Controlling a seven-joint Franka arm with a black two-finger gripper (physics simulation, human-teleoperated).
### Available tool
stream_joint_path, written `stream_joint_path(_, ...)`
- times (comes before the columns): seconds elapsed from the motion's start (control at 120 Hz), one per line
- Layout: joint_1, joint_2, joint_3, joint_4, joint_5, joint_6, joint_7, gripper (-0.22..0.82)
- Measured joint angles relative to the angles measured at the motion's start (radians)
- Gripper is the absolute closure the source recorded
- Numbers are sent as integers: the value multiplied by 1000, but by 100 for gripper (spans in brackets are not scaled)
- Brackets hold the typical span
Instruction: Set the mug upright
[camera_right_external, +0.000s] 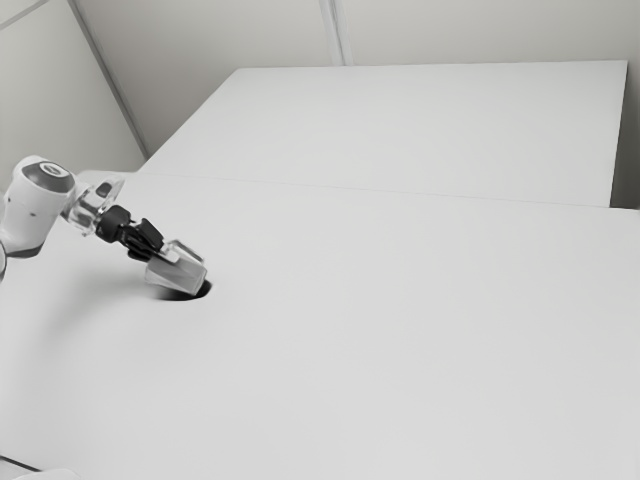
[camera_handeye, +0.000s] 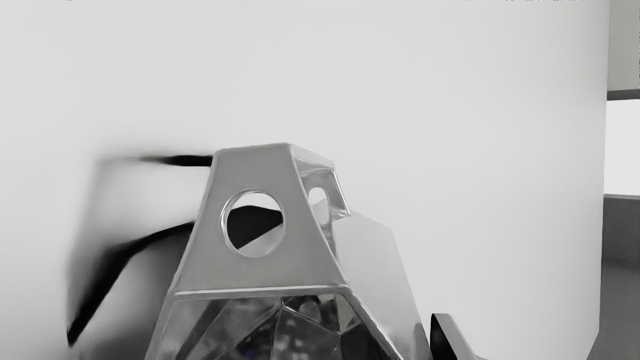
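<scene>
- Close beside the mug in the wrist view is one tip of the fingers (camera_handeye: 456, 334); I cannot tell if they are wide, narrow or closed around the mug, so it is good to be sure of the grip before any turning.
- Just beyond, the mug's flat face (camera_handeye: 260, 272), with a round hole in it, looks smooth and hard. I think it may slip or rotate if it is pressed only near an edge.
- At the left of the exterior frame, a little below middle height, the mug (camera_right_external: 176, 268) is tilted, right at the hand (camera_right_external: 143, 238). Which end is its base I cannot say surely; this should be decided first, because the turn must bring that end down.
- Under it lies a dark shadow (camera_right_external: 203, 290). Whether the mug touches the bench (camera_right_external: 400, 350) is not clear to me, so a small lift would be wise, to let the lower edge pass without scraping.
- After this, the wrist should rotate slowly, then lower until the whole base is flat, and release gently, without pushing sideways.
- Far behind, in the upper part of the exterior frame, a pale surface (camera_right_external: 400, 130) is well apart and should not disturb the turn.
</scene>
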Motion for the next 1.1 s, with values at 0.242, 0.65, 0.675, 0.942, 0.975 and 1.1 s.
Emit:
stream_joint_path(0.242,0,-5,-1,7,-7,-12,-16,75)
stream_joint_path(0.65,-184,-291,19,-131,150,71,-53,77)
stream_joint_path(0.675,-217,-309,35,-146,169,84,-58,77)
stream_joint_path(0.942,-591,-467,290,-344,337,252,-122,77)
stream_joint_path(0.975,-634,-486,319,-371,358,280,-134,77)
stream_joint_path(1.1,-731,-498,354,-400,462,354,-199,77)
